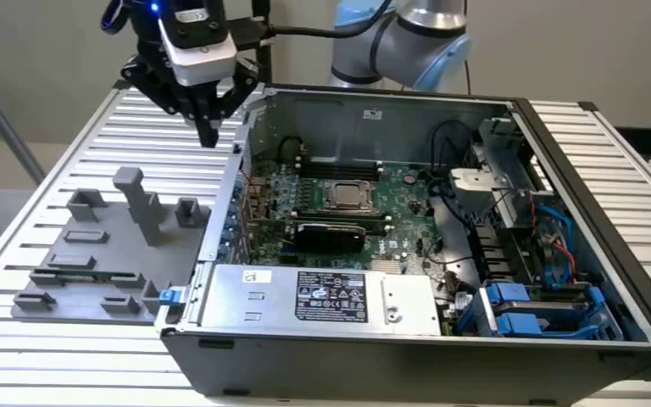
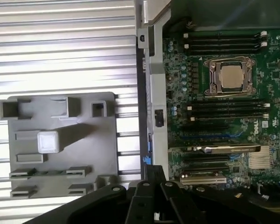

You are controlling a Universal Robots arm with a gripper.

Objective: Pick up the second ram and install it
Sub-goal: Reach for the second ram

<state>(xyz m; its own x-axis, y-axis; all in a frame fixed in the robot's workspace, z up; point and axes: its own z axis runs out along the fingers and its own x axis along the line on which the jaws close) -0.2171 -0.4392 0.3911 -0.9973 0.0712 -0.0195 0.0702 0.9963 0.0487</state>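
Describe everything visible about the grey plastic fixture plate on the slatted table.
The grey plastic fixture plate lies flat on the ribbed metal table, at the exterior view's left of the open black computer case. Its matte base carries one tall upright post, low blocks, hollow square pockets and paired slot holders. One pair holds a RAM stick; the other looks empty. Only the table and the RAM stick touch it.

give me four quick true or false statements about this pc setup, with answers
1. The computer case is open, its motherboard in sight. True.
2. The gripper is down inside the case. False: it hangs above the slatted table, beside the case's wall.
3. The grey fixture lies on the table outside the case. True.
4. A cooler covers the processor. False: its metal top is bare.
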